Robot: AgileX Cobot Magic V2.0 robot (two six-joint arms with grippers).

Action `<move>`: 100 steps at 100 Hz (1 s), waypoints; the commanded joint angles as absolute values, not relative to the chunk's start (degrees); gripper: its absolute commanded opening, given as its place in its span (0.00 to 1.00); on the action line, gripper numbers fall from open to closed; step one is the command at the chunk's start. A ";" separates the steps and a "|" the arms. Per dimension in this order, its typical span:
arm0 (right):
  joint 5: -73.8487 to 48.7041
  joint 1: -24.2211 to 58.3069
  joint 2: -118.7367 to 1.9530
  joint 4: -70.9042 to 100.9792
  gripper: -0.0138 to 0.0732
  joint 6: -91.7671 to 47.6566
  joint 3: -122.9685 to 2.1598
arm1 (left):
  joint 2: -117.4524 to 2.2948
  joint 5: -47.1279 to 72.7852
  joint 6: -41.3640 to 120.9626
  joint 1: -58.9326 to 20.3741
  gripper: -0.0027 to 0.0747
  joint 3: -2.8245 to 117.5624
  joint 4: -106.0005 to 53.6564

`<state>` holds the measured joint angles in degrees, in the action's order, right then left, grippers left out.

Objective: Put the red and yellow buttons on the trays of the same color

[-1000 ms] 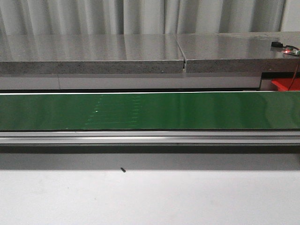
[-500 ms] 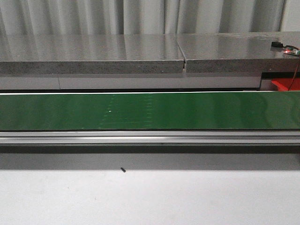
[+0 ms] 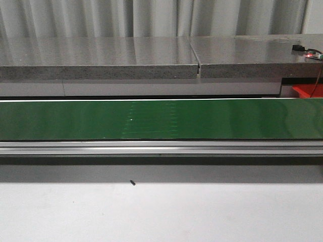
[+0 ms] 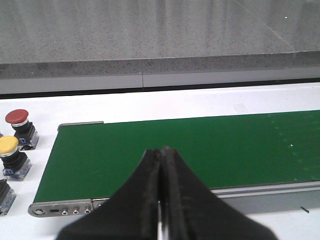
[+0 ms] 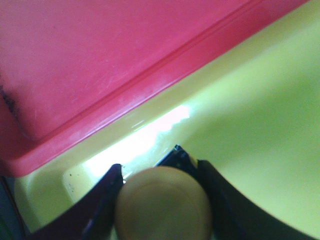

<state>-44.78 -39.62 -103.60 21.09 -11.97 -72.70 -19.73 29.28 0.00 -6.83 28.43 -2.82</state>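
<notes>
Your right gripper (image 5: 162,200) was pinching a yellow button (image 5: 163,202), its fingers dark on either side of the rounded cap. It hung directly over the yellow tray (image 5: 250,125), near the tray's wall where the red tray (image 5: 100,65) butts against it. So the drop was straight down; I'd judge no sideways travel was needed, just lower and release. Watch that red rim: it was close, and a drift that way could land the button on the wrong colour. The cap looked smooth, domed, dull yellow, blurred by closeness; a dark corner of its base showed behind it.

Your left gripper (image 4: 161,200) was pressed together and empty, hovering over the near edge of the green belt (image 4: 200,145). A red button (image 4: 19,122) and a second yellow button (image 4: 10,155) stood upright off the belt's end, close beside each other, well off to one side of the fingers. Left arm was clearly nearer to those.

Front view showed only the bare belt, no arms.
</notes>
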 commanded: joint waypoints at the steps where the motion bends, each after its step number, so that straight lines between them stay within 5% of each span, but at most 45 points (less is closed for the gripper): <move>1: -43.09 -39.71 -101.59 22.80 0.34 -12.96 -73.93 | -20.23 24.81 -0.49 -7.32 0.01 30.02 -3.46; 71: -42.45 -38.05 -103.77 22.80 0.37 -14.55 -73.92 | -20.23 24.81 -0.49 -7.32 0.01 30.02 -3.46; 100: -42.86 -38.05 -103.77 22.80 0.66 -14.55 -73.92 | -20.23 24.81 -0.49 -7.32 0.01 30.02 -3.46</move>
<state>-43.67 -38.02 -106.51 21.52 -14.09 -72.70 -19.73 29.28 0.00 -6.83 28.43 -2.82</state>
